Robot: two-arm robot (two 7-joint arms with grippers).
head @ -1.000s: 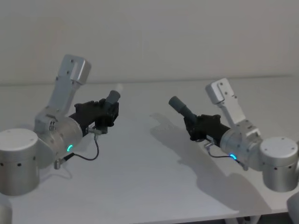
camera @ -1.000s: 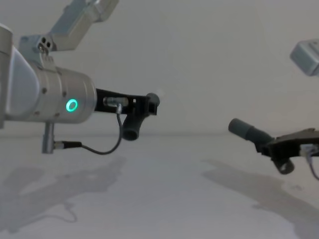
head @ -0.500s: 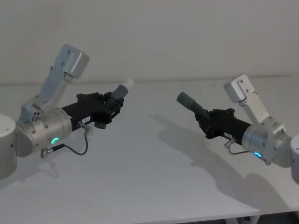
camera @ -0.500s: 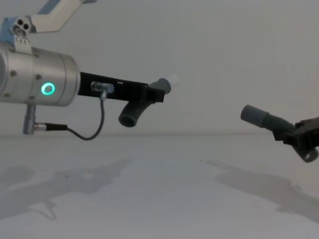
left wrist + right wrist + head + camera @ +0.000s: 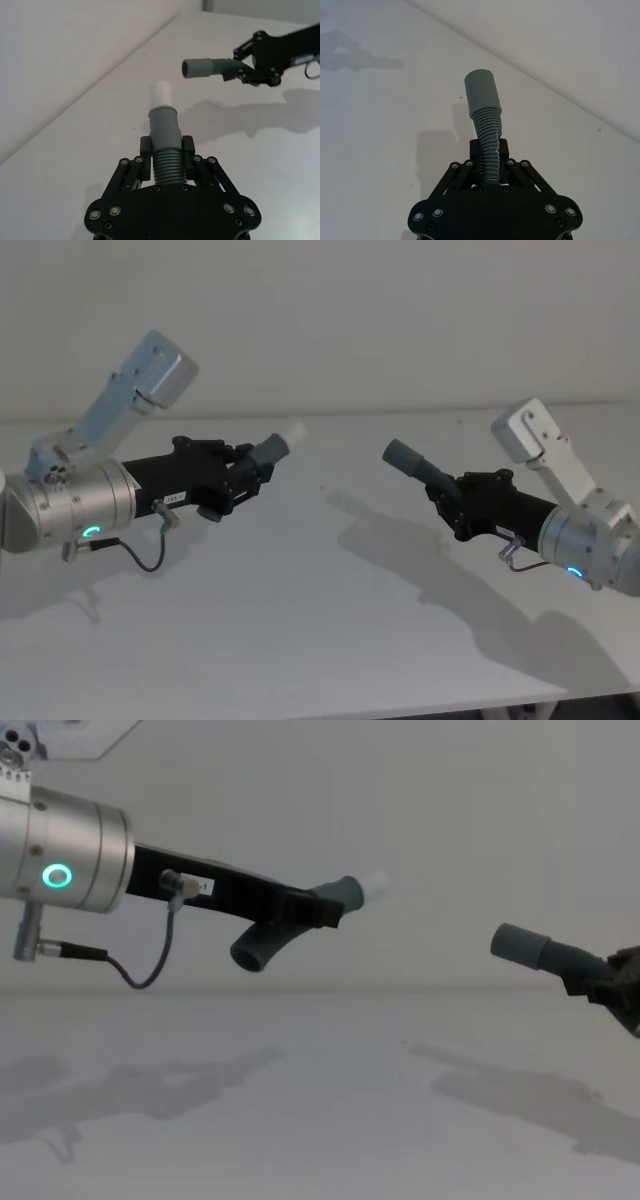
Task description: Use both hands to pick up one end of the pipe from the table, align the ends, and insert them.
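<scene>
Both pipe pieces hang above the white table. My left gripper is shut on the ribbed middle of one dark-grey piece. Its white-tipped cuff points toward the right arm, and its other cuff hangs down below the fingers. My right gripper is shut on the second piece. Its plain open cuff faces the left arm. A clear gap separates the two ends.
A plain pale wall stands behind the table. The table's front edge runs across the bottom of the head view. A black cable loops under the left wrist.
Both arms rose and reached farther forward with their pieces. The left piece's white tip moved right toward the right piece's open cuff, and the right gripper shifted slightly to the right.
</scene>
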